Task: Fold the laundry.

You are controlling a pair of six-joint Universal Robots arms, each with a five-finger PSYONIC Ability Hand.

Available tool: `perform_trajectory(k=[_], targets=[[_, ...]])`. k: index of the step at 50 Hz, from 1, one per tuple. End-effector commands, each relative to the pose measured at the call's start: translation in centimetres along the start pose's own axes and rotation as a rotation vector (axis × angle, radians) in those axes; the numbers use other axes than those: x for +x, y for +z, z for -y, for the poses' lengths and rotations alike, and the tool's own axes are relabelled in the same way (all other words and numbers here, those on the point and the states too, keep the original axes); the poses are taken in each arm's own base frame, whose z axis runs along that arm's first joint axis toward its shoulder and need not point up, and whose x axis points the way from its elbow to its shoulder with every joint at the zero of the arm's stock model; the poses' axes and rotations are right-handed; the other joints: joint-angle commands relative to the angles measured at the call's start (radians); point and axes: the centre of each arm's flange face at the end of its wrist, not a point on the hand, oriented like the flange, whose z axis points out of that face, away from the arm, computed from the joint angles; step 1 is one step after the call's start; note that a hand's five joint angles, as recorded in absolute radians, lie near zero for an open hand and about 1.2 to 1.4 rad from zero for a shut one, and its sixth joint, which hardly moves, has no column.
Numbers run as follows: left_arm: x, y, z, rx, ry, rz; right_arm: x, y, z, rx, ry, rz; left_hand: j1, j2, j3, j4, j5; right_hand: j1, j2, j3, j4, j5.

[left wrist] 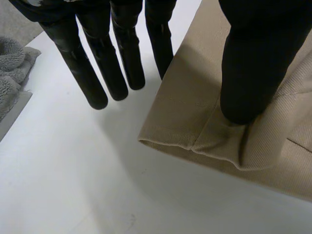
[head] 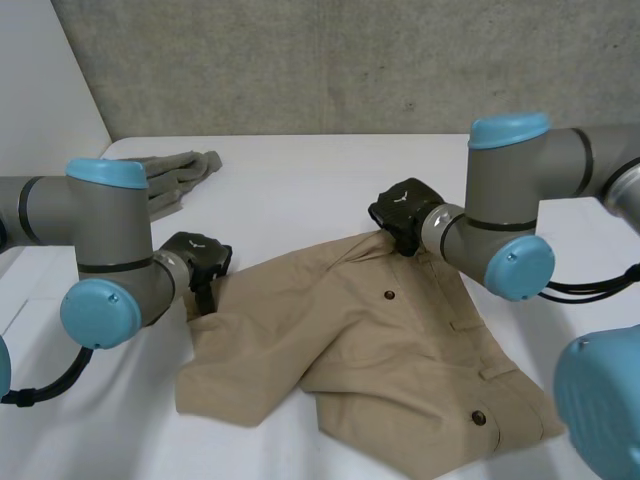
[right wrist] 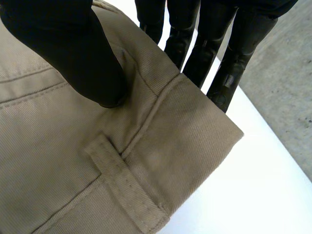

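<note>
Tan trousers [head: 400, 350] lie partly folded in the middle of the white table, with buttons and a belt loop [right wrist: 124, 187] showing. My left hand [head: 200, 258] is at their far-left corner. Its thumb [left wrist: 253, 73] presses down on the hem [left wrist: 195, 141], and its straight fingers [left wrist: 87, 63] stand on the bare table just beside the cloth's edge. My right hand [head: 402, 212] is at the far corner of the waistband. There its thumb [right wrist: 73, 53] bears on top of the waistband [right wrist: 161, 122], and its fingers [right wrist: 234, 58] run down behind the cloth's edge, so the corner is pinched.
A heap of grey cloth [head: 175, 175] lies at the back left of the table, close to my left hand's fingers [left wrist: 12, 63]. The table's edge [right wrist: 273, 136] runs near the waistband corner, with grey concrete beyond. A concrete wall stands behind the table.
</note>
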Motion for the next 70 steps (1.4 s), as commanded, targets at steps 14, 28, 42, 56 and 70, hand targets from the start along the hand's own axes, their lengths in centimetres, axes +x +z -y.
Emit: perform_trajectory(k=[14,28,42,56,70], targets=[[-3.5,0.7,9.4,0.510,-0.005,0.253,4.9,-1.2,5.8,0.247,-0.072,-0.250,0.765,0.768,0.769,0.768,0.767,0.416,0.214,0.220,0.209,0.231],[-8.8,-11.9,25.6,1.329,-0.138,0.634,13.9,-8.7,19.2,0.840,-0.063,-0.779,0.765,0.768,0.769,0.768,0.767,0.416,0.214,0.220,0.209,0.231],[-5.6,-11.6,21.3,1.186,-0.131,0.519,12.3,-8.2,16.8,0.719,-0.021,-0.641,0.765,0.768,0.769,0.768,0.767,0.416,0.214,0.220,0.209,0.231],[2.6,-1.5,5.1,0.600,-0.023,0.240,1.5,-1.8,-0.4,0.178,-0.004,-0.219,0.765,0.768,0.769,0.768,0.767,0.416,0.214,0.220,0.209,0.231],[4.5,-4.2,-0.1,0.257,0.025,0.094,-1.3,-4.9,-3.1,-0.069,-0.069,-0.049,0.765,0.768,0.769,0.768,0.767,0.416,0.214,0.220,0.209,0.231]])
